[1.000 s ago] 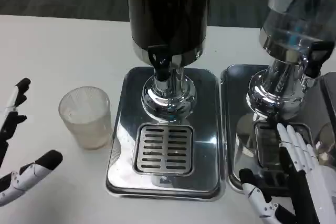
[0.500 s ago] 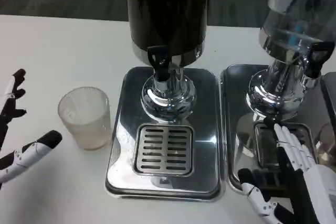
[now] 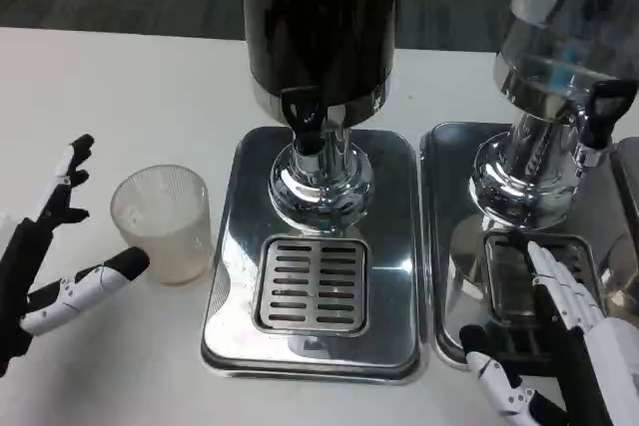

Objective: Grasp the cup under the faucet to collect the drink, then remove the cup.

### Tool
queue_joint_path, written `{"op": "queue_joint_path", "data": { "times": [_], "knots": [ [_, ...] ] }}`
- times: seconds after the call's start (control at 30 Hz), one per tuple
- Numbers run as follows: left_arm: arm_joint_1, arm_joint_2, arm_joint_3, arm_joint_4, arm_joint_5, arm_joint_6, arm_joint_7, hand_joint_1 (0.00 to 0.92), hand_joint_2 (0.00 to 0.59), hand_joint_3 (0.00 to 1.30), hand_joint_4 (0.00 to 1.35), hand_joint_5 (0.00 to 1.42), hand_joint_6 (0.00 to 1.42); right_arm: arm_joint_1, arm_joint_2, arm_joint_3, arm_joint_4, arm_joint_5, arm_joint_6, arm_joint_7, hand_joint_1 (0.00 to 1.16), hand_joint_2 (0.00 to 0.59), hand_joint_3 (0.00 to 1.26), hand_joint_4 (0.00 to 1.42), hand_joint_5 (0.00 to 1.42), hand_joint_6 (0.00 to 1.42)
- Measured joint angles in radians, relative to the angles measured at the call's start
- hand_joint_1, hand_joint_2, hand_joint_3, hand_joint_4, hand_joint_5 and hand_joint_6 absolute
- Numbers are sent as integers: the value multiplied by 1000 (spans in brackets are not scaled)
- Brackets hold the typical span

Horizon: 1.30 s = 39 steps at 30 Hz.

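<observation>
Just right of the left hand (image 3: 50,256) stands the cup (image 3: 162,222), upright on the white table (image 3: 120,87). That hand is spread wide and holds nothing; its lower finger tip nears the cup's base, though I cannot tell if it touches. Further right of the cup sits the dark drink dispenser (image 3: 319,27) with its faucet (image 3: 305,117) above a grated drip tray (image 3: 312,284). Beside it, the right hand (image 3: 564,341) lies flat and empty, fingers apart, over the second tray (image 3: 449,246).
</observation>
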Motion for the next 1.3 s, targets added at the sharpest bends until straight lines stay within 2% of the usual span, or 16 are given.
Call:
{"op": "queue_joint_path", "data": {
  "times": [0.5, 0.6, 1.07, 1.2, 1.3],
  "knots": [
    [-123, 3, -68, 117, 8, 20, -70, 66, 0, 0, 0, 53, 283, 6, -11, -3, -26, 3, 0, 8, 252, 315, 54, 59, 84, 64],
    [-146, 3, -77, 136, 13, 33, -70, 100, 1, 0, 0, 59, 273, 9, -13, -7, -31, 4, 0, 8, 252, 315, 56, 62, 85, 65],
    [-231, 3, -172, 188, 95, 111, 15, 139, 0, 0, 0, 100, 285, 38, -16, -21, -62, 5, 0, 8, 280, 303, 72, 74, 97, 65],
    [-239, 3, -191, 190, 98, 125, 41, 149, 0, 0, 0, 171, 340, 45, -16, -22, -68, 5, 0, 10, 286, 302, 75, 74, 97, 65],
    [-245, 3, -206, 191, 111, 136, 70, 161, 1, 0, 41, 277, 468, 45, -16, -22, -71, 4, 0, 11, 317, 308, 92, 84, 97, 79]
  ]
}}
